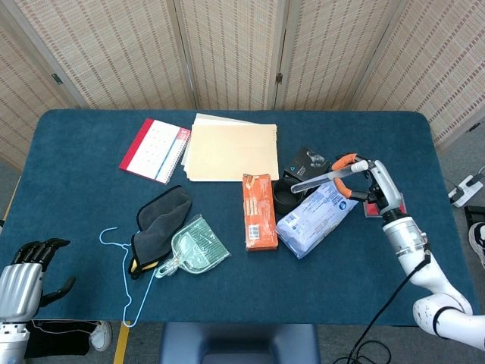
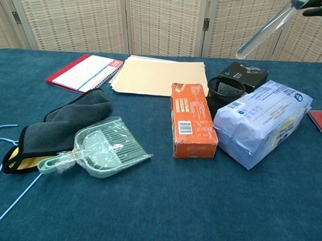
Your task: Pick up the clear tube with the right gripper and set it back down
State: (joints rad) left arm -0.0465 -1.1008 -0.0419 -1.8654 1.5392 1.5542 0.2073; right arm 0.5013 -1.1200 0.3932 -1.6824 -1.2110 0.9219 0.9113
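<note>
My right hand (image 1: 371,182) holds the clear tube (image 1: 317,179) by its upper end, up in the air above the blue-white bag (image 1: 317,216) and the black cup (image 1: 286,195). The tube slants down to the left. In the chest view the clear tube (image 2: 264,30) crosses the top right corner, with only the dark fingertips (image 2: 321,6) of the hand showing at the frame's edge. My left hand (image 1: 26,274) rests at the lower left, off the table, holding nothing, its fingers curled.
On the blue table (image 1: 83,144) lie an orange box (image 1: 258,211), a black box (image 1: 307,162), a red card (image 1: 373,208), manila folders (image 1: 229,148), a red notebook (image 1: 155,149), a grey cloth (image 1: 161,220), a green dustpan (image 1: 195,246) and a blue hanger (image 1: 121,277).
</note>
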